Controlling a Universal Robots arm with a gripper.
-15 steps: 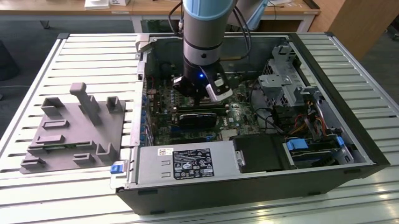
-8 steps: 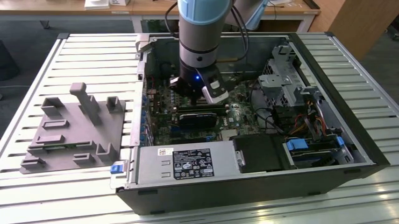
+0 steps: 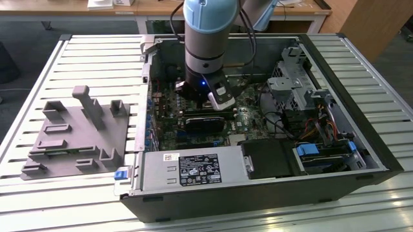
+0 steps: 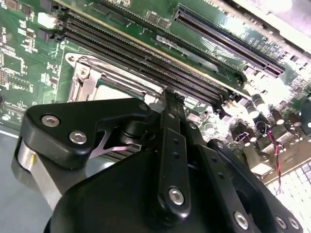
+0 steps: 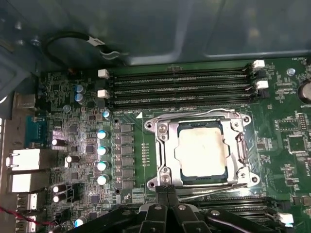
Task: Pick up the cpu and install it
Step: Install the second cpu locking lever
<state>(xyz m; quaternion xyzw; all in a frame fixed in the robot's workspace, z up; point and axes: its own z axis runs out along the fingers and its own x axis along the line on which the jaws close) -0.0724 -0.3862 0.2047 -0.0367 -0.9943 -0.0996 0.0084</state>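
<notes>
Arm over an opened computer case (image 3: 258,159), its gripper (image 5: 166,190) lowered to the motherboard (image 5: 87,145) just beside the processor socket (image 5: 201,150). In the first wrist view the cpu (image 5: 203,151) lies flat inside the socket's metal frame, pale top upward, its edges apparently parallel to the frame; the seating step therefore looks done, though whether the frame is latched cannot be judged. The two black fingers (image 5: 163,194) appear pressed together with nothing between them, their tips at the socket's near edge. In the second wrist view the same fingers stand close above the frame, with the memory slots (image 4: 146,58) beyond. In the exterior view the grey fixture tray (image 3: 77,140) sits on the slatted table (image 3: 38,72) at the exterior view's left, close beside the case. Risks, as judged: a sideways or downward drift of the closed tips could strike the frame or scrape the chip's top; pressure on a chip not fully settled could bend socket pins; the nearby capacitors (image 5: 102,150) and slot clips could be clipped by the finger linkage.
</notes>
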